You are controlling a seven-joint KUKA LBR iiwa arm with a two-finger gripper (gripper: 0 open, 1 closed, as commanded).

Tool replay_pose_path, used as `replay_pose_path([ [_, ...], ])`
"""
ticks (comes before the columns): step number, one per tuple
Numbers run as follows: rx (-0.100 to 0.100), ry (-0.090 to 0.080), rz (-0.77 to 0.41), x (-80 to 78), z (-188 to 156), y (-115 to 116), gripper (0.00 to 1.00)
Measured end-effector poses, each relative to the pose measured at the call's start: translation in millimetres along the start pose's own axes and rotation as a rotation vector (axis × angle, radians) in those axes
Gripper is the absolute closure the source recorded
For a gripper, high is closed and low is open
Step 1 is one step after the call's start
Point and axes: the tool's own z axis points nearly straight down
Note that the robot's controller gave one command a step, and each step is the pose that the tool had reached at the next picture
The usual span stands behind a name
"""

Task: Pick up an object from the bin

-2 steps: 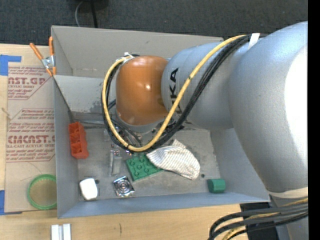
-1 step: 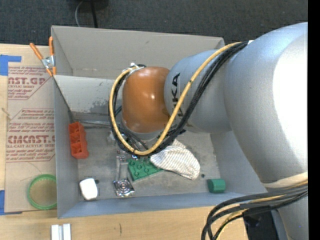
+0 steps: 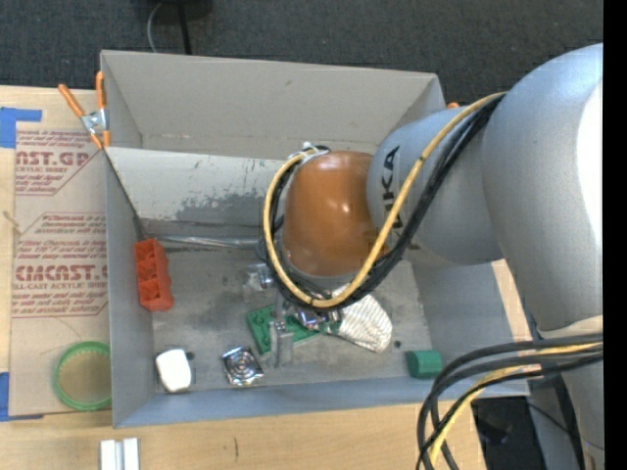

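Gripper (image 3: 286, 333) hung over a thin green plastic piece (image 3: 261, 327) at the bin's (image 3: 196, 96) 6 o'clock, white net (image 3: 369, 324) at its 3; can't tell its grip.

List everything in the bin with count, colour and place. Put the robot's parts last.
bin: one, grey, middle of view
ridged block: one, orange-red, by the left wall
white lump: one, white, lower-left corner
metal piece: one, silver, right of the white lump
green piece: one, green, mid-floor under the claw
mesh pad: one, white, right of the green piece
small block: one, green, lower-right corner
arm: one, grey, from the right
cover: one, orange, on the wrist
claw: one, metal, over the green piece
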Motion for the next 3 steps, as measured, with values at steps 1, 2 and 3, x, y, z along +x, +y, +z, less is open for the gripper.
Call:
replay_pose_path([
  [1,0.002,-0.006,0.006,-6.9,23,-25,0.00],
  [2,-0.002,-0.001,-0.077,20.4,31,-34,1.00],
  [3,-0.002,-0.001,-0.077,20.3,31,-34,1.00],
])
